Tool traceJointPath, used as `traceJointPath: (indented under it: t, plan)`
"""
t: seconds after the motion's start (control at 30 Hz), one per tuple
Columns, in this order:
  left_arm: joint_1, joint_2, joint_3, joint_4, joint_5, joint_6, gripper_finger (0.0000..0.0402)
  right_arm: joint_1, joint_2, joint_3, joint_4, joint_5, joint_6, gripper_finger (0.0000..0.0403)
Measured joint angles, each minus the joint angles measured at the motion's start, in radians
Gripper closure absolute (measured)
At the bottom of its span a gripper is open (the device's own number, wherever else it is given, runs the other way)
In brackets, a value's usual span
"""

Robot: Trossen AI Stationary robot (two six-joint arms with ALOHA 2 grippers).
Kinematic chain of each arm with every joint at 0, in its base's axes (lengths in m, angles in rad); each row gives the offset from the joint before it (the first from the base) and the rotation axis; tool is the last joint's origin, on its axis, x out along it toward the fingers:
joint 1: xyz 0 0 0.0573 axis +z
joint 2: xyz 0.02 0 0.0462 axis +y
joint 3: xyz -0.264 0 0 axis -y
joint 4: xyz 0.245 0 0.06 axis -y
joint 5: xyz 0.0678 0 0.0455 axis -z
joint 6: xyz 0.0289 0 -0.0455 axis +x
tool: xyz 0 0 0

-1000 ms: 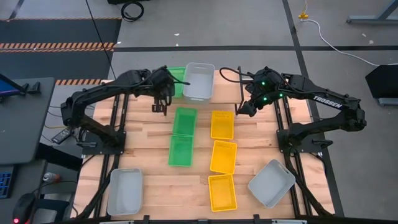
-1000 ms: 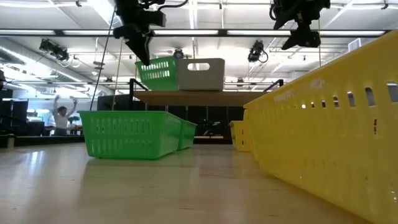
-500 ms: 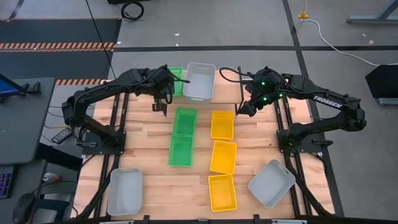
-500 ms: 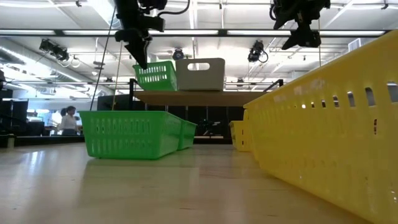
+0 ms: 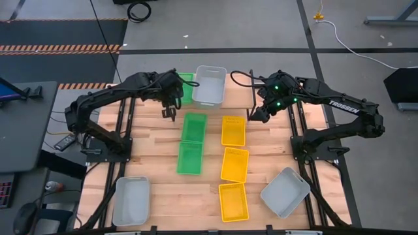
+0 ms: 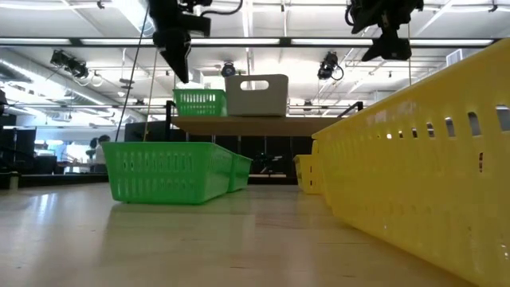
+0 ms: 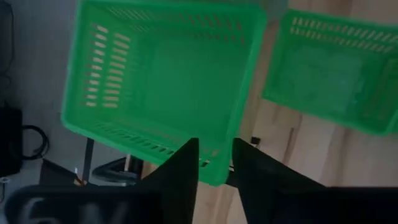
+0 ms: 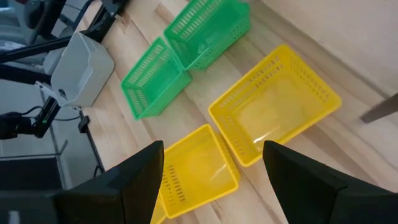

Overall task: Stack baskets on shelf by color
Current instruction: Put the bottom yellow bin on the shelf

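A green basket sits level by its base on the shelf, beside a pale grey basket. My left gripper hangs just above the green basket's near-left rim, with a narrow gap between its fingers, touching nothing. My right gripper hovers partly open above the table, beside the far yellow basket. Two more green baskets rest on the table.
Two more yellow baskets stand in a column toward the near edge. Pale grey baskets rest at the near-left and near-right corners. The shelf's right part is bare wood. A person shows far off in the room.
The green basket hung tilted from my left gripper at the shelf's left end. It has come down and turned level, and now rests on the shelf next to the grey basket. My left gripper no longer touches it and stands a little above its rim. The right arm kept still.
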Motion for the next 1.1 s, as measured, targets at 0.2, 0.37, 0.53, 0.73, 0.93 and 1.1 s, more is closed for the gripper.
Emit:
traceJointPath:
  t: [0.2,0.37,0.53,0.73,0.93,1.1]
  plan:
    - [0.002,-0.001,0.117,-0.043,-0.030,-0.047,0.0255,0.000,0.000,0.000,0.000,-0.007,-0.003,0.0124]
    - [0.001,-0.001,0.205,-0.087,-0.029,-0.080,0.0238,0.006,0.000,0.000,0.000,-0.007,0.021,0.0124]
    - [-0.031,-0.001,0.314,-0.133,-0.023,-0.185,0.0239,0.093,0.000,0.000,-0.001,-0.007,0.000,0.0124]
    - [-0.115,-0.002,0.440,-0.099,0.103,-0.357,0.0245,0.244,0.038,0.000,-0.001,0.063,-0.086,0.0124]
    - [-0.210,-0.001,0.455,0.143,0.247,-0.501,0.0244,0.372,0.130,0.000,0.001,0.123,-0.133,0.0124]
    - [-0.297,-0.001,0.427,0.342,0.255,-0.599,0.0250,0.464,0.238,0.000,0.024,0.041,-0.135,0.0124]
